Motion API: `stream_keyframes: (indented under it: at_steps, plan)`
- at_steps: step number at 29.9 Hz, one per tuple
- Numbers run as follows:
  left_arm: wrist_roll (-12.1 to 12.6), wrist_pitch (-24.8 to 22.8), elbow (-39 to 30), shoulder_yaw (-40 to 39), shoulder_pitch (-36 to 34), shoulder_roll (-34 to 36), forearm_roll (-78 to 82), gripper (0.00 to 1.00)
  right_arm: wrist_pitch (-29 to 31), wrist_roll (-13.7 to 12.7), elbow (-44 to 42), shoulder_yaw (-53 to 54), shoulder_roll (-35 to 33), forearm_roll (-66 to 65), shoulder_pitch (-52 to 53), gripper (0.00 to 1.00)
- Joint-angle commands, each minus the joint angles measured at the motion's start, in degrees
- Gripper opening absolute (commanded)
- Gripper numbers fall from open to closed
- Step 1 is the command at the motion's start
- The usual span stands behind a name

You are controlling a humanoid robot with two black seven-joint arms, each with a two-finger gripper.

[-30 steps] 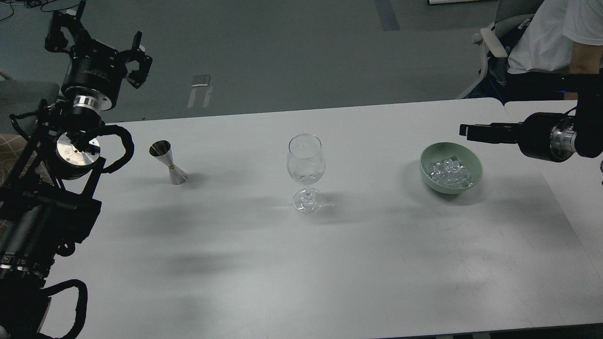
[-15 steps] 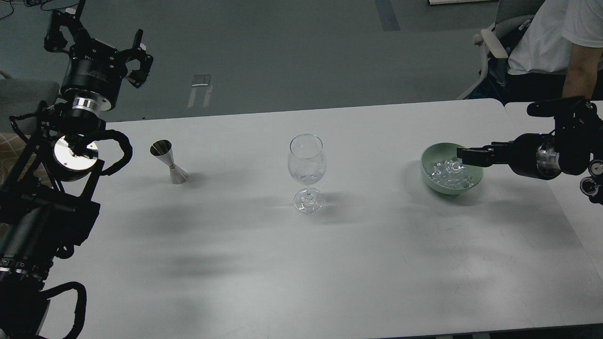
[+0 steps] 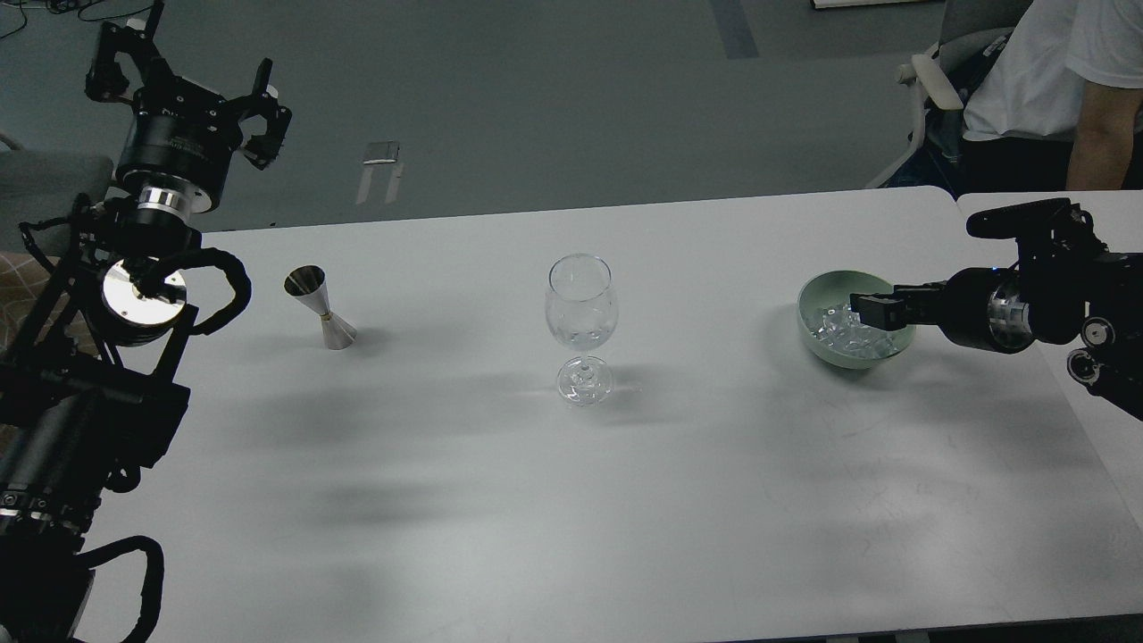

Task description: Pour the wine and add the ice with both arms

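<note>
Head view only: white table (image 3: pixel 500 500) filling most of the frame, grey floor beyond its far edge; near the middle, upright, a clear wine glass (image 3: pixel 580 308), foot on the tabletop, bowl looking empty or nearly so; well to its left, a small metal jigger (image 3: pixel 320 306), hourglass-shaped, standing slightly tilted in view, open mouth up; well to the right of the glass, a pale green bowl (image 3: pixel 817 295) resting on the table, holding the ice (image 3: pixel 835 326), a heap of small clear cubes inside it; reaching in from the right edge, the right arm (image 3: pixel 1027 308), slanting down above the table, with the right gripper (image 3: pixel 875 311) over the bowl's right half, tip just above or among the cubes, contact impossible to judge; fingers seen dark and end-on, so spread of the jaws not to be told; on the left, the left arm (image 3: pixel 134 286) rising from the lower edge, silver joint rings and looped black cable visible; at its top, the left gripper (image 3: pixel 183 85) held high beyond the table's far left corner, claws spread wide, nothing between them; at upper right, a seated person (image 3: pixel 1045 71) in a white shirt, bare forearm hanging down, beside a pale chair (image 3: pixel 938 76).
</note>
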Motion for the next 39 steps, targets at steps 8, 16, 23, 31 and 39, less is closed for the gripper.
stream_keyframes:
  at_steps: [8,16,23,31,39]
  plan:
    - [0.0,-0.1,0.4,-0.1,0.0,0.0,-0.1,0.98,-0.6,0.5,-1.9,0.1,2.1,-0.2,-0.4,0.62]
    - [-0.1,0.3,0.4,-0.1,0.0,-0.2,-0.2,0.98,-1.7,0.3,-2.9,0.1,3.3,-0.3,-0.4,0.61]
    - [-0.1,0.4,0.5,-0.2,0.0,-0.3,-0.2,0.98,-1.7,0.3,-3.4,0.1,4.4,-0.4,-0.6,0.61]
    - [-0.1,0.4,0.6,-0.2,0.9,-0.5,-0.2,0.98,-1.8,-0.3,-5.1,0.1,6.0,-0.5,-1.2,0.61]
    - [-0.2,0.3,0.6,-0.2,1.2,-0.5,-1.2,0.98,-1.8,-1.6,-5.3,0.1,6.7,-0.5,-1.2,0.59]
